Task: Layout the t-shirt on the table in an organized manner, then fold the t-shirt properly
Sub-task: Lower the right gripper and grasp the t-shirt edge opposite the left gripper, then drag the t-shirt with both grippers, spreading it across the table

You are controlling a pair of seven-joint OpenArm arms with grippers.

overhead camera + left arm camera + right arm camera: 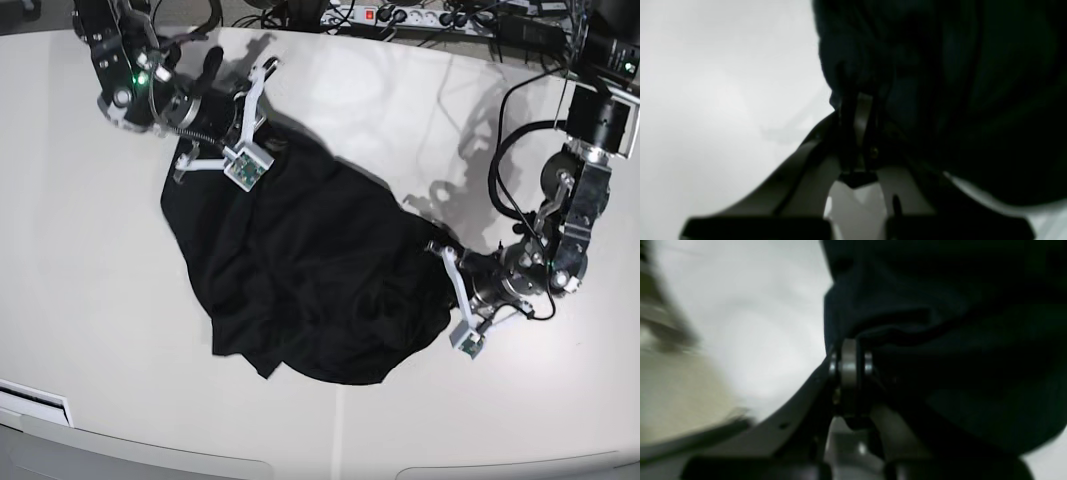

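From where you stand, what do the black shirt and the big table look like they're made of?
The t-shirt looks like soft matte fabric, probably cotton knit: it crumples into limp folds and shows no shine. The table looks like a hard, smooth off-white laminate or plastic: it carries faint reflections and crisp shadows.

**Both arms raised, jaws closed on cloth**

Left gripper: fingers pressed together, black t-shirt fabric pinched at the tips, wrist angled down. Right gripper: jaws closed, cloth bunched over the tips. In base view, both arms reach inward toward each other from opposite sides.
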